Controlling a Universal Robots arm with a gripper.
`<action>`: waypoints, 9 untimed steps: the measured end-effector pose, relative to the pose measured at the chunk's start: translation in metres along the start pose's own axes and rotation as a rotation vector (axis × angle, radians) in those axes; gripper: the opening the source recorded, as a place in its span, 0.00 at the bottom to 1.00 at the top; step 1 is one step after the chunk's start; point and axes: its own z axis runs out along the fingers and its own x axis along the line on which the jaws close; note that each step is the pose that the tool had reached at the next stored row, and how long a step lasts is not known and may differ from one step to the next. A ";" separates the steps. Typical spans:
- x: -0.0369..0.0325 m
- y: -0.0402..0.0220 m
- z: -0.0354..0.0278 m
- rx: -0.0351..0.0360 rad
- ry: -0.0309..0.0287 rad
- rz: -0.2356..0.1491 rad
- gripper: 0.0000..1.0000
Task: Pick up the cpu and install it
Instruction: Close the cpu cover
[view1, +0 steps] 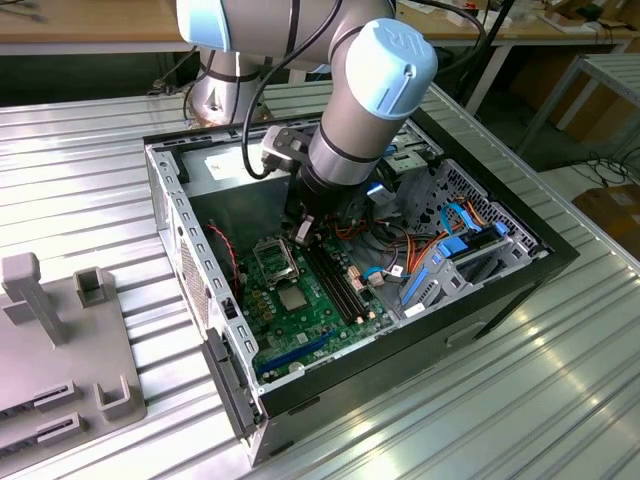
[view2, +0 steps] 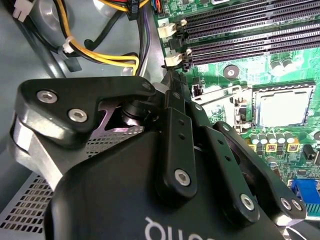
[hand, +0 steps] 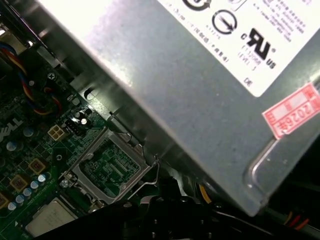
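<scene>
Gripper (view1: 304, 232) hangs inside the open black computer case (view1: 450, 335), just beside the black-framed square socket (view1: 272, 262), probably to align there. It does not grip the thin silver-grey square cpu, and that chip is in the socket.

Green motherboard (view1: 300, 300), blue cables (view1: 455, 245), ribbed silver table (view1: 90, 190).

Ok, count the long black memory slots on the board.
4: memory slots, side by side in parallel on the green board, next to the socket; others may be hidden.
</scene>
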 end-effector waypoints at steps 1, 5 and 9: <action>0.0000 0.0000 0.0003 0.0000 0.0000 0.000 0.11; -0.0007 0.0003 0.0011 0.0000 0.0001 0.000 0.11; -0.0017 0.0008 0.0015 -0.0001 -0.0001 0.000 0.11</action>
